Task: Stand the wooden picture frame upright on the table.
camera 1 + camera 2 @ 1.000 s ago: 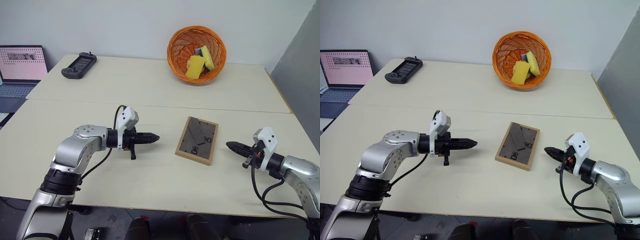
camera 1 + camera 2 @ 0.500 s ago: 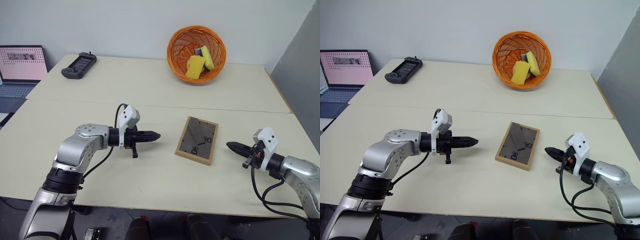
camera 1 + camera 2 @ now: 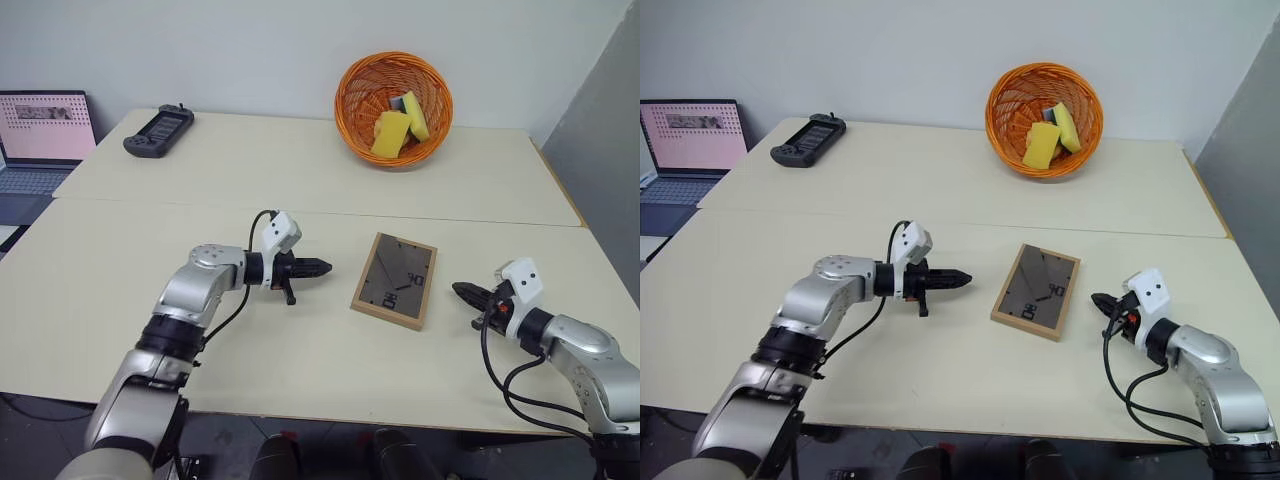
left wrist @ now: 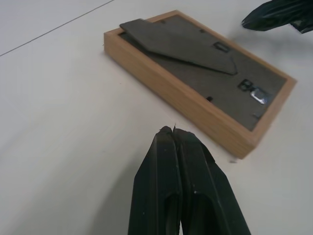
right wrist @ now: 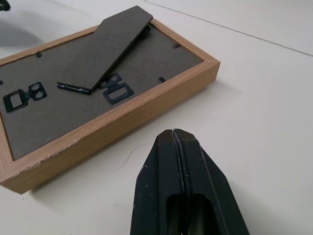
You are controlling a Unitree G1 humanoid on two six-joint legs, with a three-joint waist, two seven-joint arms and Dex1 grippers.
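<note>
The wooden picture frame (image 3: pixel 394 280) lies flat, face down, on the near half of the table (image 3: pixel 300 170); its dark backing and easel stand (image 5: pixel 116 45) face up. My left gripper (image 3: pixel 324 267) is shut and empty. It hovers just left of the frame's long edge (image 4: pixel 176 93) and points at it. On the frame's other side my right gripper (image 3: pixel 461 291) is also shut and empty, a short way from the frame's right edge and pointing toward it. In both wrist views the black fingers (image 4: pixel 172 137) meet tip to tip.
An orange basket (image 3: pixel 393 96) with yellow sponges stands at the back of the table. A black handheld controller (image 3: pixel 157 131) lies at the far left, and a laptop (image 3: pixel 42 135) sits off the table's left side. A seam (image 3: pixel 200 205) runs across the tabletop behind the frame.
My left gripper has moved right, closer to the frame's left edge, and sunk a little. My right gripper has edged slightly lower, staying shut. The frame has not moved.
</note>
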